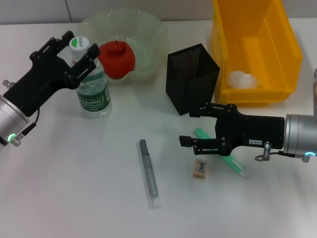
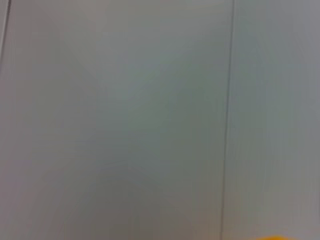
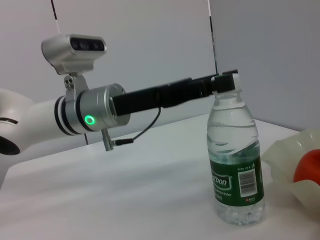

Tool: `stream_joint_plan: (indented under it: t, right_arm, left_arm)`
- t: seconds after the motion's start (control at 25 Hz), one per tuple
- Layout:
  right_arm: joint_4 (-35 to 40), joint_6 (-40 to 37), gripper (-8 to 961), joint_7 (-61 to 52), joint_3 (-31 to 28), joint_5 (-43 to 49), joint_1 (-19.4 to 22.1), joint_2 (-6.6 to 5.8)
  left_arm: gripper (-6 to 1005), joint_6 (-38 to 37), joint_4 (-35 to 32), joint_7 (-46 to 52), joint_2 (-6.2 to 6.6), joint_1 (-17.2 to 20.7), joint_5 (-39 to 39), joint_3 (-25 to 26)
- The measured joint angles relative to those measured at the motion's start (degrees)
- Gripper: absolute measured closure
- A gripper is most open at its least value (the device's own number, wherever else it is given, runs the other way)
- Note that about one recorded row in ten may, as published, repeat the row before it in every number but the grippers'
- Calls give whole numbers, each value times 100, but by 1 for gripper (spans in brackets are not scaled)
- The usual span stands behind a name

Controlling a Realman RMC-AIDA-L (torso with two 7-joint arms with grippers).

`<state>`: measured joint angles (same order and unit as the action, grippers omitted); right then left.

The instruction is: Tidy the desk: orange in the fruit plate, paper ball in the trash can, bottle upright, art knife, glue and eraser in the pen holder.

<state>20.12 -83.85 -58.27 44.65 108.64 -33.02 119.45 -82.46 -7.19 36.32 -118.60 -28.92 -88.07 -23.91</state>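
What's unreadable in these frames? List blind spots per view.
- Left wrist view: only a blank grey surface; no desk objects shown.
- Head view: green plastic stick, middle hidden under the open right claw.
- Head view: tall black mesh pen holder, inside too dark to see.
- Head view: small tan eraser, label print too small.

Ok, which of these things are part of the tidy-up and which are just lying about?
Job: orange, fruit plate, bottle (left gripper at its cap), paper ball, trash can, pen holder, eraser, green stick under right gripper, grey stick (presumably glue and art knife).
Lying about: nothing visible.
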Motion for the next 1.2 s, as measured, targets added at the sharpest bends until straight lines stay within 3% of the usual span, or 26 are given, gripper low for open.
stream_joint_plan:
  t: [0.16, 0.32, 0.4, 0.52, 0.6, 0.76, 0.88, 1.04, 1.2]
  right_arm:
    - [0, 6, 140, 0, -35, -4, 10, -1]
    - [-2, -41, 140, -1, -68, -155, 20, -7]
    - [0, -135, 140, -47, -69, -289, 34, -17]
    - [52, -361, 140, -227, -72, -364, 48, -35]
    - [203, -564, 140, -583, -76, -368, 51, -45]
    - [552, -643, 139, -1223, -29, -345, 51, -61]
    - [1036, -704, 139, -2004, 79, -264, 56, -121]
    - [1784, -725, 139, -3161, 389, 192, -32, -218]
    - [2471, -1072, 141, -4091, 535, 1265, -392, -258]
  left_arm:
    - [345, -530, -114, 196, 11, 19, 13, 75]
    - [238, -1379, -543, 997, 35, 147, 27, 162]
    - [177, -1813, -861, 1575, 46, 294, 23, 161]
    - [177, -2314, -1262, 2303, 81, 568, -84, 44]
    - [177, -2636, -1437, 2510, 196, 829, -278, -329]
    - [178, -2762, -1584, 2414, 346, 1084, -559, -1040]
    - [178, -2680, -1816, 2307, 382, 1184, -1046, -1524]
    - [178, -2498, -1957, 2197, 352, 1157, -1746, -1603]
    - [179, -2261, -1961, 1942, 301, 1137, -2008, -1631]
